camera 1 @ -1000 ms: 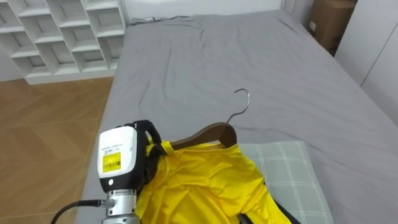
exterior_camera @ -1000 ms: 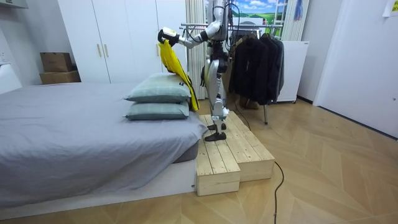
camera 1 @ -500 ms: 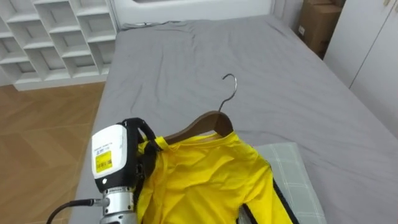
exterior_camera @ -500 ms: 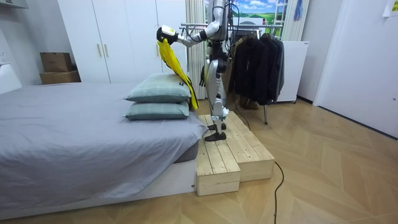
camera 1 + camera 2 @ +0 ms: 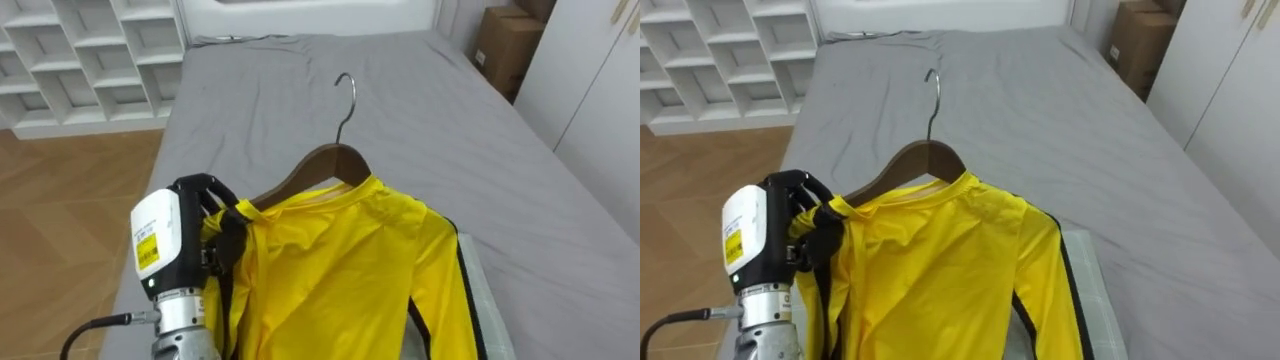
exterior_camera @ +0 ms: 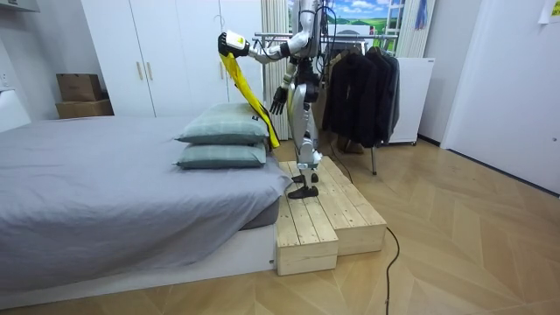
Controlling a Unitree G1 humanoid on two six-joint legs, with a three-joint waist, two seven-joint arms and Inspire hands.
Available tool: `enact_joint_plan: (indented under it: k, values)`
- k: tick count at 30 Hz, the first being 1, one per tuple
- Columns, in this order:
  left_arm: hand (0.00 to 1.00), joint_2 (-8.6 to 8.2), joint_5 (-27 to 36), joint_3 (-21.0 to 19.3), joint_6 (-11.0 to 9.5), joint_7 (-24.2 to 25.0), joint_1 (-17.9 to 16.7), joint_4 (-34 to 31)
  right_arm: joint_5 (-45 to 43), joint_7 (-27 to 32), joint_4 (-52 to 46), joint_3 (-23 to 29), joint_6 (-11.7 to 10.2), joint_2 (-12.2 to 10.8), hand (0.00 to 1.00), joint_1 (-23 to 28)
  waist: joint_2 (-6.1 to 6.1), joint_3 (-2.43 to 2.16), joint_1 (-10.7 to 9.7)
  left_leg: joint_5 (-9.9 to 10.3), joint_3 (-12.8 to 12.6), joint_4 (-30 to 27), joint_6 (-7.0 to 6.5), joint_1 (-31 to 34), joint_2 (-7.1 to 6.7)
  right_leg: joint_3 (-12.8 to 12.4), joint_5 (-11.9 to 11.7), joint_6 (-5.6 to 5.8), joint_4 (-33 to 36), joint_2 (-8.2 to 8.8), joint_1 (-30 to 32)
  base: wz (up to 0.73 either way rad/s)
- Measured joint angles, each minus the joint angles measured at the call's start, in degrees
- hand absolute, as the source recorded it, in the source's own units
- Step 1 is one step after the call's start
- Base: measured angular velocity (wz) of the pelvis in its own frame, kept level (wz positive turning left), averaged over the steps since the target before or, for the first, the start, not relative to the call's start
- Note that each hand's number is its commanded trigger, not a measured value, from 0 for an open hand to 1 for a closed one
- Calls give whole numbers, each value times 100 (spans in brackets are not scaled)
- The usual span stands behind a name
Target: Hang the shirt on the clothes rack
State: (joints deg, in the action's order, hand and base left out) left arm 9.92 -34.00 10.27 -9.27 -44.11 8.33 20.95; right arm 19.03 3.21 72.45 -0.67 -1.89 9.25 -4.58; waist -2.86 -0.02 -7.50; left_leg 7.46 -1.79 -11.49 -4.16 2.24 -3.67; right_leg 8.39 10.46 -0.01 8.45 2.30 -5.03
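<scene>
one wooden hanger with a yellow shirt on it, held up over the bed at its foot end. left hand is clenched round the hanger's left tip and the shirt shoulder bunched there. metal hook points up, free, over the bed's grey cover. shirt hem drops toward the pillow on the bed. right hand hangs at hip height beside the bed's foot end, fingers spread, holding nothing. robot stands upright on a wooden platform against the bed's foot end, facing the bed. white shelves past the bed's far left corner, cardboard box past its right edge.
</scene>
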Motion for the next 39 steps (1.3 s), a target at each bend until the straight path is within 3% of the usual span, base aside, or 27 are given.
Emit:
enact_joint_plan:
  k: [5,14,20,27,36,39]
  values:
    - [100,38,579,-108,-9,5,0,-49,-627,300,-193,90,3,123,0,15,-15,1,5,0,-24,-7,-1,1,-1,-17,0,0,20,-2,21,-3]
    - [100,34,637,-431,-13,124,-1,-311,-1740,878,-957,686,-1,179,0,73,-17,-2,28,0,-49,-19,0,-5,-1,-33,0,0,17,-18,15,-1]
    - [100,38,752,-581,-16,321,-147,-485,-2739,1440,-1523,936,-122,345,0,141,-42,-8,24,0,-71,-20,0,1,-5,-15,0,0,19,-11,16,0]
    - [100,48,724,-581,12,592,-449,-1131,-4272,2109,-3318,1024,-133,422,0,368,-68,-24,129,0,-110,24,2,-132,4,-28,0,0,22,-11,-83,-2]
    - [100,26,491,-578,182,893,-452,-1409,-5496,2238,-4773,1001,-129,270,0,610,-54,-26,344,2,-131,21,3,-194,27,-47,-4,1,33,-7,-135,-1]
    - [100,27,239,-582,200,939,-452,-1471,-5788,2240,-5279,994,-122,292,0,622,27,-24,400,4,-119,33,1,-188,39,-73,-11,4,34,-8,-112,-3]
